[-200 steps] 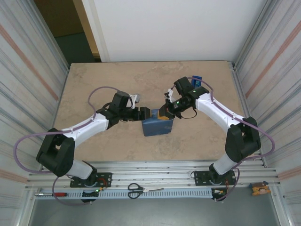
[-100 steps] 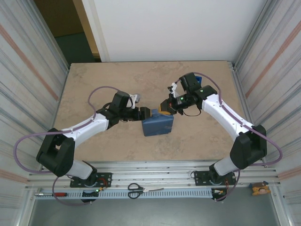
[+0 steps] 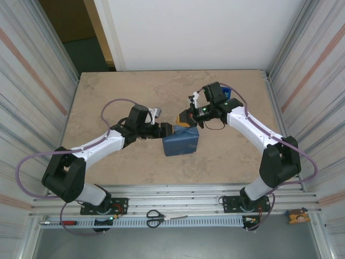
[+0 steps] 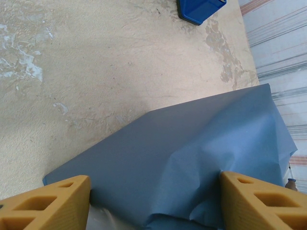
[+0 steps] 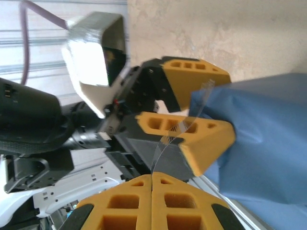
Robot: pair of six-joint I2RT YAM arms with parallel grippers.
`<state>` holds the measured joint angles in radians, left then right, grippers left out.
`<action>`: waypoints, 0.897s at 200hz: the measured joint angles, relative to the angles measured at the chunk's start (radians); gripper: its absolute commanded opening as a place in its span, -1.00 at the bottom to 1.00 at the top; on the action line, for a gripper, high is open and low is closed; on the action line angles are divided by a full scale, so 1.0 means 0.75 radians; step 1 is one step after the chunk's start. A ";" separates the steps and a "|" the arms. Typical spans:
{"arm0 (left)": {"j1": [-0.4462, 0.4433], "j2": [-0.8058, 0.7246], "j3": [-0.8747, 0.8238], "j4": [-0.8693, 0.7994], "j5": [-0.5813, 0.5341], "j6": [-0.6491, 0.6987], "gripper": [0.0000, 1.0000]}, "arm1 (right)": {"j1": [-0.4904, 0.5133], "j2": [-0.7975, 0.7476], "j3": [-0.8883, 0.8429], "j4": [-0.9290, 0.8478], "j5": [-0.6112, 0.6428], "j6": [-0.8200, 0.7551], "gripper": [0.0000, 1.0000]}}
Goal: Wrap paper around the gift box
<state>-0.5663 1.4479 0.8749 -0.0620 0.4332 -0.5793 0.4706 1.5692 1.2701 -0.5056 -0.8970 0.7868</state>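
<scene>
The blue paper (image 3: 181,143) lies folded into a package at mid-table, and the gift box is hidden under it. My left gripper (image 3: 167,130) is clamped on the package's left end. In the left wrist view its orange fingers (image 4: 48,206) stand on either side of the creased paper (image 4: 182,153). My right gripper (image 3: 185,119) hovers over the package's far left corner, shut on a clear strip of tape (image 5: 165,143). In the right wrist view, the tape curls up from my shut right gripper (image 5: 152,175) toward the left gripper's fingers (image 5: 192,139) and the paper (image 5: 264,139).
A blue tape dispenser (image 3: 226,91) stands at the back right, also seen in the left wrist view (image 4: 199,8). Scissors (image 3: 156,217) lie on the metal rail in front of the arm bases. Corrugated walls close in both sides of the table (image 3: 108,97).
My right gripper has moved left and slightly away with the tape, from the package's far edge toward its far left corner. The left arm and the package have stayed still.
</scene>
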 measured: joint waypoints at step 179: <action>-0.016 0.000 0.056 -0.093 -0.020 0.048 0.40 | 0.072 0.056 0.013 -0.355 0.284 -0.248 -1.00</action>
<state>-0.5785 1.4479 0.9173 -0.1314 0.4179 -0.5430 0.5243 1.6115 1.2800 -0.7719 -0.6842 0.6006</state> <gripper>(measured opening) 0.697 0.058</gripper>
